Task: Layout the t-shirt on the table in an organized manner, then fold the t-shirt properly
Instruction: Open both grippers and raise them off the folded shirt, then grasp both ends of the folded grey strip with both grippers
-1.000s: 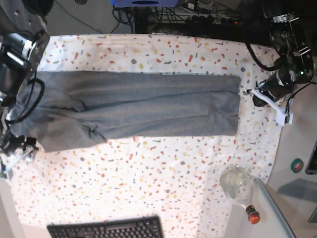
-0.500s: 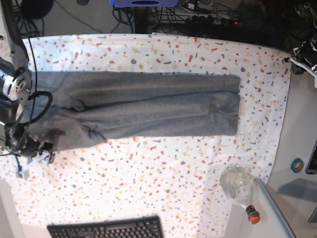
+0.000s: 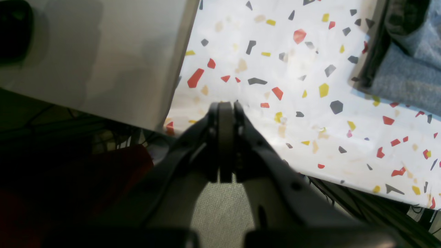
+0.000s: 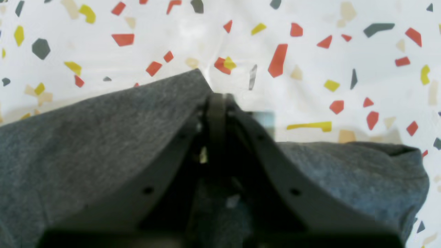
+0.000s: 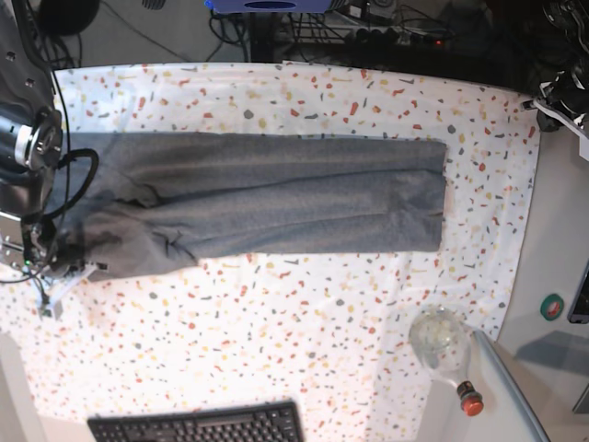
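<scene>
The grey t-shirt (image 5: 267, 198) lies as a long strip across the speckled table (image 5: 304, 322). My right gripper (image 4: 217, 98) is at the strip's near left corner (image 5: 69, 273). It is shut on the t-shirt (image 4: 103, 137), whose edge rises to a peak at the fingertips. My left gripper (image 3: 225, 105) is shut and holds nothing. It hangs over the table's edge (image 3: 310, 120), well apart from the t-shirt (image 3: 406, 72). In the base view only part of the left arm (image 5: 563, 106) shows, at the top right.
A clear glass bottle (image 5: 442, 345) with a red cap lies near the table's front right. A black keyboard (image 5: 198, 425) sits at the front edge. Cables and equipment run behind the table's far side. A grey surface (image 3: 96, 51) lies beyond the table's edge.
The right gripper moved onto the t-shirt's near left corner and went from open to shut. The left arm pulled back from the t-shirt's right end to the table's far right corner.
</scene>
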